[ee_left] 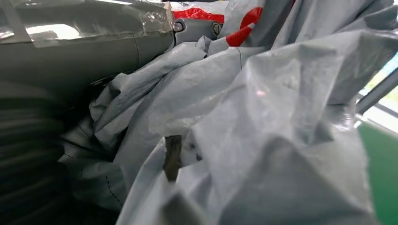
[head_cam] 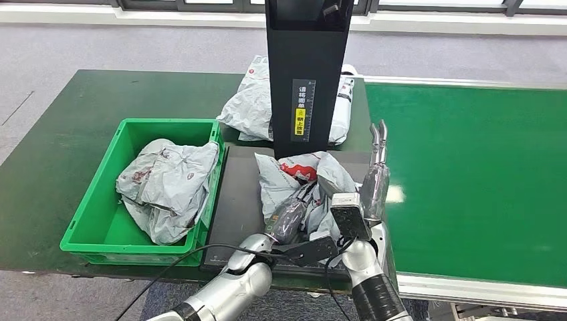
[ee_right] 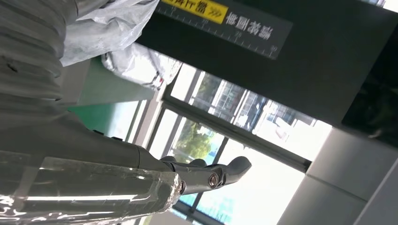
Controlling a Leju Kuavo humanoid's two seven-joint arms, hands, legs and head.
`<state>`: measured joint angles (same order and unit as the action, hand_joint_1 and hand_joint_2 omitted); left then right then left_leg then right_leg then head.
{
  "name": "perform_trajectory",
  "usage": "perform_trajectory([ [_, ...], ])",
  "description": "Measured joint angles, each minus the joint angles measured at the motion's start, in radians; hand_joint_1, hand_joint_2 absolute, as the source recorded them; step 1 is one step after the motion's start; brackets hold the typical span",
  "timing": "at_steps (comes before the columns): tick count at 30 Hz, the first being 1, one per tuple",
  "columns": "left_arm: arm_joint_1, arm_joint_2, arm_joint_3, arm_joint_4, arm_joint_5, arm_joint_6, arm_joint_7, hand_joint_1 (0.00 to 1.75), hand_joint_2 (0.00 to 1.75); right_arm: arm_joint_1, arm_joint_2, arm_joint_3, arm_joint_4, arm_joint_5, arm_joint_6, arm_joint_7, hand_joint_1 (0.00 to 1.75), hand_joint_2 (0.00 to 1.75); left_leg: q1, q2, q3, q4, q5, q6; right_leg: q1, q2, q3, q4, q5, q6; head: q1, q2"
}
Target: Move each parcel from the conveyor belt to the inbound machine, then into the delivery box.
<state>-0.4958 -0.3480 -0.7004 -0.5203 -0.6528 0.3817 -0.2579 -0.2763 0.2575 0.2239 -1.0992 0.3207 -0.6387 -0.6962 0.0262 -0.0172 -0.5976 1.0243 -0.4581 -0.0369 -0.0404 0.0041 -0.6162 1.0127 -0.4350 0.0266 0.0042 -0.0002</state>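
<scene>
A crumpled grey poly-mailer parcel with red print lies on the black scanning platform of the inbound machine, directly in front of the machine's black upright column. The left hand is pressed into the near side of this parcel; in the left wrist view the grey film is bunched around the hand and against its thumb, so the hand appears to grip the parcel, although the fingers themselves are buried in the folds and their exact closure cannot be confirmed. The right hand stands at the right edge of the platform, just beside the parcel, with its fingers extended straight and held close together, pointing away from the robot; the right wrist view shows the fingers in open air with nothing between them. A green plastic delivery box sits to the left of the platform, touching its edge, and contains another crumpled grey parcel. A third grey parcel lies on the dark green table behind the column. The green conveyor belt extends to the right of the platform.
</scene>
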Motion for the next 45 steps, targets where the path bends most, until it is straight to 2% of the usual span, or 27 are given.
perform_trajectory([
  [2,-0.021,-0.003,-0.022,0.034,-0.008,-0.001,0.016,1.58,1.75,0.013,-0.006,-0.001,-0.011,0.002,-0.001,0.0,0.0,1.75,0.0,0.0,0.0,0.0,0.0,0.0,0.0,0.0,0.0,0.0,0.0,0.0,0.0,0.0],
  [3,-0.03,-0.004,-0.031,0.048,-0.015,-0.002,0.027,1.75,1.75,0.019,-0.008,-0.001,-0.017,0.002,-0.001,0.0,0.0,1.75,0.0,0.0,0.0,0.0,0.0,0.0,0.0,0.0,0.0,0.0,0.0,0.0,0.0,0.0],
  [10,-0.076,-0.011,-0.098,0.104,-0.112,0.009,0.149,1.75,1.75,0.06,-0.023,0.0,-0.088,0.008,-0.011,0.0,0.0,1.75,0.0,-0.001,0.0,0.0,0.001,0.001,0.0,-0.003,0.002,0.0,0.0,0.0,0.0,0.0],
  [24,-0.096,-0.012,-0.142,0.13,-0.138,0.026,0.174,1.75,1.75,0.084,-0.033,0.006,-0.149,0.019,-0.017,-0.003,0.0,1.75,0.0,-0.003,0.0,0.0,0.002,0.002,0.0,-0.004,0.003,0.0,0.0,0.0,0.0,0.0],
  [28,-0.093,-0.012,-0.145,0.148,-0.222,0.139,0.243,1.75,1.75,0.081,-0.023,0.043,-0.213,0.045,-0.034,-0.007,0.0,1.75,0.0,-0.001,0.002,0.0,0.001,0.001,0.0,-0.002,0.003,0.0,0.0,0.0,0.0,0.0],
  [31,-0.078,-0.01,-0.135,0.135,-0.384,0.267,0.334,1.75,1.75,0.097,-0.016,0.061,-0.273,0.075,-0.05,-0.007,0.0,1.75,0.0,-0.001,0.002,0.0,0.001,0.001,0.0,-0.002,0.002,0.0,0.0,0.0,0.0,0.0],
  [33,-0.04,-0.005,-0.08,0.062,-0.593,0.304,0.368,1.75,1.75,0.118,-0.011,0.067,-0.326,0.108,-0.055,-0.007,0.0,1.75,0.0,0.0,0.002,0.0,0.001,0.001,0.0,-0.002,0.002,0.0,0.0,0.0,0.0,0.0],
  [35,0.015,0.001,0.02,-0.07,-0.778,0.313,0.349,1.75,1.75,0.144,-0.001,0.068,-0.384,0.143,-0.056,-0.007,0.0,1.75,0.0,0.0,0.001,0.0,0.001,0.001,0.0,-0.002,0.001,0.0,0.0,0.0,0.0,0.0],
  [37,0.056,0.014,0.109,-0.218,-0.842,0.315,0.345,1.75,1.75,0.161,0.009,0.069,-0.432,0.16,-0.057,-0.007,0.0,1.75,0.0,0.002,0.0,0.0,0.001,0.001,0.0,0.0,-0.001,0.0,0.0,0.0,0.0,0.0],
  [38,0.065,0.03,0.134,-0.298,-0.843,0.316,0.374,1.75,1.75,0.166,0.013,0.069,-0.452,0.158,-0.058,-0.007,0.0,1.75,0.0,0.003,0.0,-0.001,0.001,0.001,0.0,0.002,-0.002,0.0,0.0,0.0,0.0,0.0],
  [41,0.048,0.123,0.139,-0.534,-0.844,0.316,0.558,1.75,1.75,0.177,0.018,0.069,-0.495,0.138,-0.058,-0.006,0.0,1.75,0.001,0.004,0.0,-0.001,0.002,0.0,0.001,0.003,-0.003,0.0,0.001,-0.001,0.0,0.0],
  [45,-0.052,0.257,0.059,-0.719,-0.844,0.316,0.813,1.75,1.75,0.187,0.024,0.068,-0.531,0.13,-0.058,-0.006,0.0,1.75,0.002,0.003,-0.001,-0.001,0.003,-0.002,0.002,0.002,-0.003,0.001,0.001,-0.002,0.0,0.0],
])
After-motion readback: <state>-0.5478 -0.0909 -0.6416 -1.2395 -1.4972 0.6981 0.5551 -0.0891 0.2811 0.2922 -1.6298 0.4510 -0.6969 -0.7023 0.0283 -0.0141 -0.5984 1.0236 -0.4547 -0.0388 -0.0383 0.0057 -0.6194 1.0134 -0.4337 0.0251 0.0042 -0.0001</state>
